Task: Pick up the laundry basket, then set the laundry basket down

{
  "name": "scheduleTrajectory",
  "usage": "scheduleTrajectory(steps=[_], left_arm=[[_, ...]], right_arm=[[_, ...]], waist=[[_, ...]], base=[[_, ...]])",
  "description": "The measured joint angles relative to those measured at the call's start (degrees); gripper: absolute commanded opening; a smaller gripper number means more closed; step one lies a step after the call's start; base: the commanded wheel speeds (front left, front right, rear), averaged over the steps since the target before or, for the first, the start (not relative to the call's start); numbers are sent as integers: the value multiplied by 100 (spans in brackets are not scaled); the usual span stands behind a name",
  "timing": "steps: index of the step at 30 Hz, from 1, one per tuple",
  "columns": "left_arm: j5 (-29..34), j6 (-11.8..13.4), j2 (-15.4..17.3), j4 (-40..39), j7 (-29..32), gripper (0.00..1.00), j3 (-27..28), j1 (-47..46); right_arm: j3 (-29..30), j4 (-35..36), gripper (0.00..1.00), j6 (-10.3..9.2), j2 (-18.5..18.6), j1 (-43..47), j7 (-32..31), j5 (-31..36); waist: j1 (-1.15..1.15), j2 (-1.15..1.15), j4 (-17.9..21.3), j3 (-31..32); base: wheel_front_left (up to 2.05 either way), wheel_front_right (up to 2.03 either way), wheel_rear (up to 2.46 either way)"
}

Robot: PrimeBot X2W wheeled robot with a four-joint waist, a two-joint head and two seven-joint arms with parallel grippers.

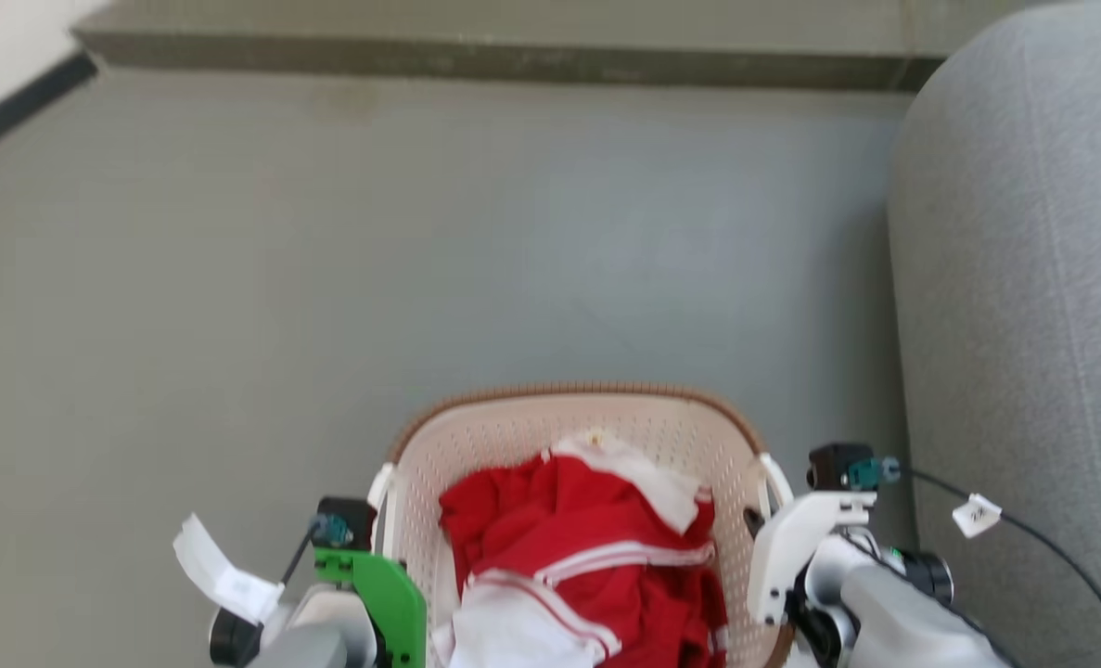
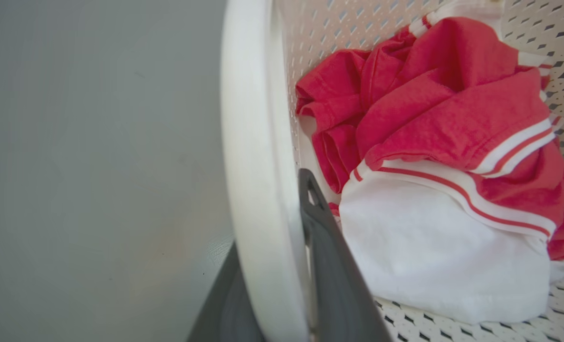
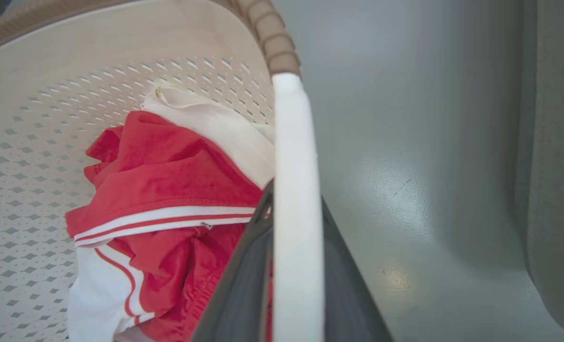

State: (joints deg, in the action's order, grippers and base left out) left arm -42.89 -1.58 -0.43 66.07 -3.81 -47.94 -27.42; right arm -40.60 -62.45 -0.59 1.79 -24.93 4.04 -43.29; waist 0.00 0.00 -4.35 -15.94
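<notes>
The laundry basket (image 1: 513, 431), cream-white and perforated with a brown braided rim, sits low in the middle of the head view between my two arms. Red and white clothes (image 1: 587, 547) lie inside it. My left gripper (image 1: 385, 543) is shut on the basket's white left handle (image 2: 258, 142), with one dark finger (image 2: 329, 266) inside the basket and the other outside. My right gripper (image 1: 761, 529) is shut on the white right handle (image 3: 296, 142), a dark finger (image 3: 246, 270) on either side. Whether the basket's base touches the floor is hidden.
A grey sofa (image 1: 1023, 278) stands close on the right, almost beside my right arm. A low grey ledge (image 1: 513, 56) runs along the far side, with a dark baseboard (image 1: 12, 107) at the left. Open grey floor (image 1: 327, 260) lies ahead and to the left.
</notes>
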Motion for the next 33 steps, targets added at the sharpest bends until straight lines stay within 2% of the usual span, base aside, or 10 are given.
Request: scheduleTrajectory(steps=[7, 16, 33], left_arm=[[-132, 0, 13, 29, 81, 0, -68, 359], [-191, 3, 44, 27, 127, 0, -136, 516], [-235, 58, 85, 1, 176, 0, -227, 516]], right_arm=[[-235, 132, 0, -69, 11, 407, -133, -276], [-464, 308, 0, -291, 29, 617, -210, -523], [-775, 426, 0, -479, 57, 617, -215, -783]], waist=[[0, 0, 22, 571], [0, 0, 49, 1142], [0, 0, 65, 1236]], base=[[0, 0, 0], [0, 0, 0], [0, 0, 0]])
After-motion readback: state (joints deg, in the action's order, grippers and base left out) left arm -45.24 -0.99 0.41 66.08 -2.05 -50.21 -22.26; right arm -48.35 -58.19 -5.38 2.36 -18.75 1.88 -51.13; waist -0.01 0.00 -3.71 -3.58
